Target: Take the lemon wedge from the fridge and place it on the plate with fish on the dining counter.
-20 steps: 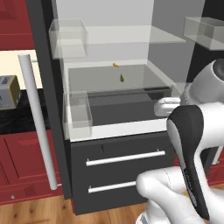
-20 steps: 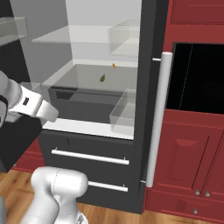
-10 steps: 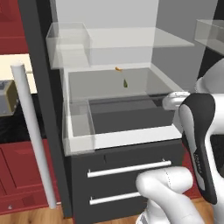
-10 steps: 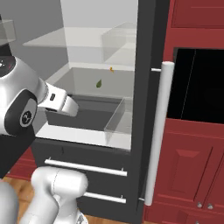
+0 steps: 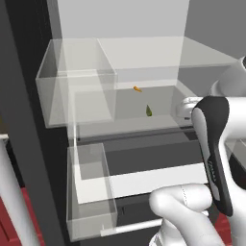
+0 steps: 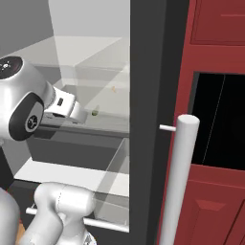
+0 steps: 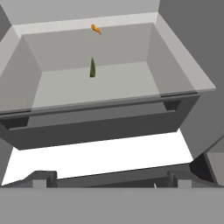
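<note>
The fridge stands open in front of me, its clear shelves and bins showing. On the pale floor of a middle compartment stands a small olive-green wedge-shaped piece; whether it is the lemon wedge I cannot tell. A tiny orange piece lies behind it at the back wall. My gripper is open, fingers wide apart, just outside the compartment's front edge and well short of both pieces. The white hand reaches in from the left. The plate with fish and the dining counter are out of view.
A clear door bin hangs at upper left, with a second bin below it. The fridge's pale bar handle rises close at the right, beside red cabinets and a black oven opening. A drawer handle runs low.
The base has driven closer to the fridge, so the whole scene has grown and shifted. The hand has moved forward to the front of the middle compartment.
</note>
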